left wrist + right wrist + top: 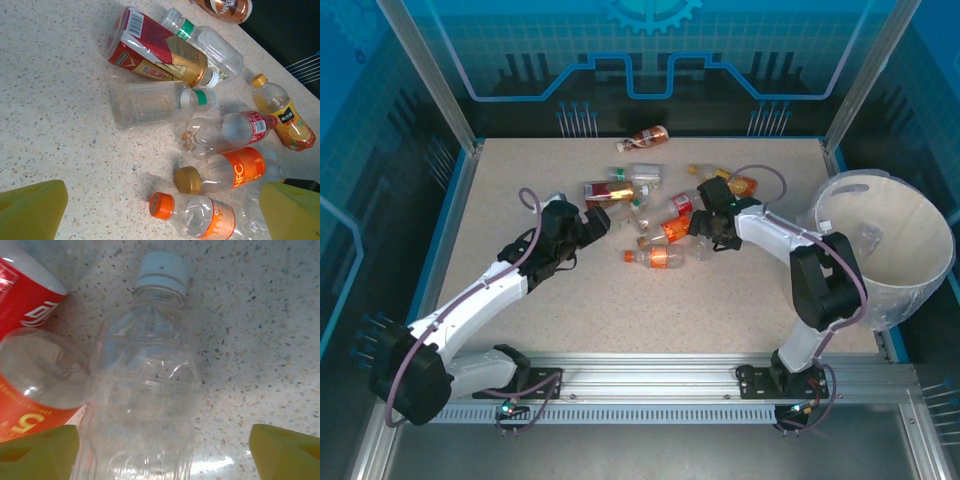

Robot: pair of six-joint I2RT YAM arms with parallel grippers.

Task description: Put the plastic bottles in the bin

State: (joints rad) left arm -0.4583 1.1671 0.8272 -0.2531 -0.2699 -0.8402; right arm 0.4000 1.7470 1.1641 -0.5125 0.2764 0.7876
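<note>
Several plastic bottles lie in a heap mid-table, among them an orange-labelled one (658, 258) and a brown one (647, 137) at the back. The white bin (910, 230) stands tilted at the right edge. My left gripper (598, 218) is open just left of the heap. In the left wrist view its fingers (30, 210) stand wide on either side of an orange-capped bottle (200, 217). My right gripper (705, 226) is open and low over the heap's right side. Its fingers (287, 450) straddle a clear bottle (145, 390) with a pale cap, without touching it.
Next to the orange-capped bottle lie an NFC-labelled bottle (235, 172), a red-labelled one (225, 132), a clear green-banded one (150, 102) and a red and gold one (160, 55). An orange juice bottle (285, 117) lies further right. Dark, blue-patterned walls enclose the table.
</note>
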